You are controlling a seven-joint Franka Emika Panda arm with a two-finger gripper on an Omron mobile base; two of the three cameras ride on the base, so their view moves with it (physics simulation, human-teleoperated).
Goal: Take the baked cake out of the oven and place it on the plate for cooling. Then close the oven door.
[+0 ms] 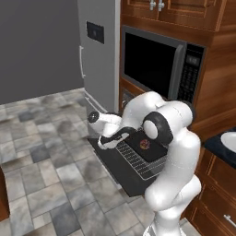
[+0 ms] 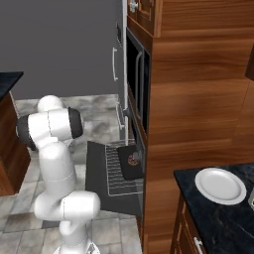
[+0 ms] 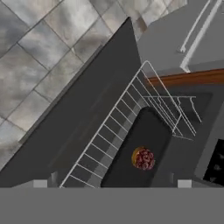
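- The plate (image 1: 230, 139) is cut off by the left base view's right edge.
- The oven (image 2: 136, 144) is seen edge-on; its interior is partly hidden.

The oven door (image 1: 120, 173) is a matt dark grey panel, smooth, and the rack (image 3: 114, 131) over it is thin pale wire. The tray (image 3: 135, 153) is flat matt black. The cake (image 3: 143, 159) has a lumpy, reddish-brown crust. The plate (image 2: 220, 185) looks smooth, white and slightly glossy, on a dark, speckled, polished worktop (image 2: 208, 218). The cabinets (image 2: 198, 99) are reddish wood, the floor (image 1: 41, 138) mottled grey stone tile.
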